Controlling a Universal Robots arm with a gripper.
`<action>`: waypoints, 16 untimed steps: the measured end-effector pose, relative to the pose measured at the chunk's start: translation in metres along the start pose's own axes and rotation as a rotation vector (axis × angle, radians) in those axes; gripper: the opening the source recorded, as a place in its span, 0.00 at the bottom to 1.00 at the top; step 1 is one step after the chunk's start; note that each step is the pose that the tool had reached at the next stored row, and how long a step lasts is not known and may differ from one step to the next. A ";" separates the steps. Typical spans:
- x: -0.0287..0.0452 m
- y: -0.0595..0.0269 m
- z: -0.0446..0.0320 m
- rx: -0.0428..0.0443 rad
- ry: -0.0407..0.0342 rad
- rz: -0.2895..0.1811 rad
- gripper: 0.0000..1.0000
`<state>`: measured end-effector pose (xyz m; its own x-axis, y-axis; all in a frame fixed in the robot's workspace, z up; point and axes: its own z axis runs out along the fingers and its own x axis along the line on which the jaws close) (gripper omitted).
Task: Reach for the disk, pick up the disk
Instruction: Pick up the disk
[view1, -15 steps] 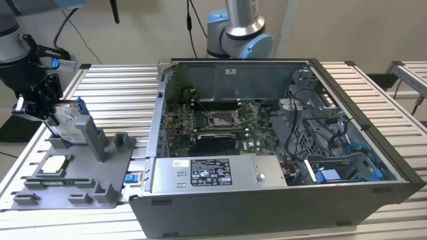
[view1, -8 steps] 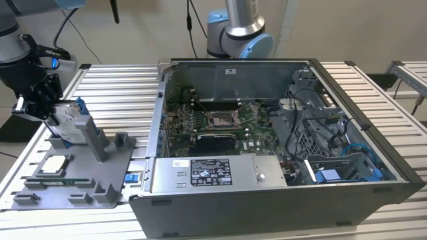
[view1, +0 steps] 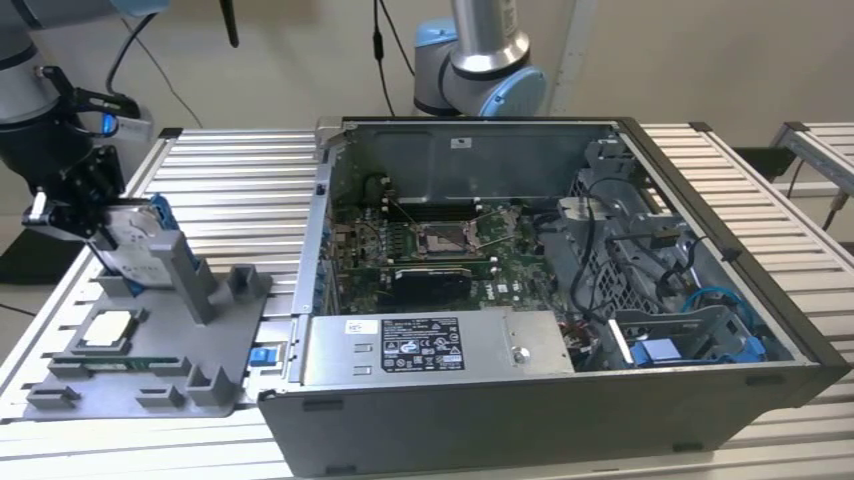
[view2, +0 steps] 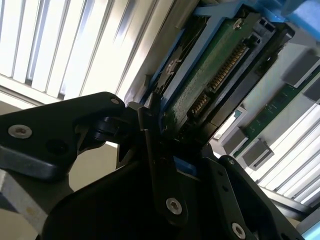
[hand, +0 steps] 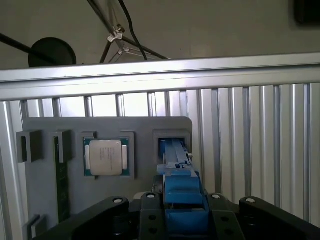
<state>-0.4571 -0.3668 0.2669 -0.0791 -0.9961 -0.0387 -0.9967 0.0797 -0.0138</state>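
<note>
The disk (view1: 130, 232) stands on edge at the exterior view's left, leaning a little. Its lower end sits in a slot (hand: 172, 139) of the grey fixture tray (view1: 163, 345), and its blue plastic frame (view1: 162, 215) faces the computer case. The second wrist view shows the disk's green circuit board and a row of connector contacts, with the blue frame running along the edge.

The gripper (hand: 182, 202) is at the disk's upper end. Its black fingers (view2: 157, 165) lie one on each side of the blue frame and seem to press against it, so it looks clamped onto the disk. The disk's lower end is not yet out of the slot.

On the same tray, in the pocket beside the disk's slot, a square silver processor chip (hand: 106, 157) lies flat. Further along, a green memory stick (hand: 61, 185) sits in a narrow groove. The tray rests on a slatted aluminium table (view1: 240, 170).

Just beside the tray, toward the exterior view's right, an open desktop computer case (view1: 534, 420) lies on its side. Inside are a green motherboard (view1: 427, 250), a silver power supply (view1: 514, 345) with a white sticker along the near wall, and loose blue cables (view1: 707, 300) at the far right end. Behind the case stands the grey and light-blue base of another robot arm (view1: 474, 60).
</note>
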 end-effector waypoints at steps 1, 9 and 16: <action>-0.0001 0.0000 -0.0022 -0.0002 0.0001 0.000 0.00; -0.0006 -0.0002 -0.0146 0.0001 0.0002 0.000 0.00; -0.0009 -0.0002 -0.0194 0.0002 0.0006 0.000 0.00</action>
<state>-0.4571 -0.3667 0.2863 -0.0791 -0.9961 -0.0381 -0.9967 0.0797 -0.0140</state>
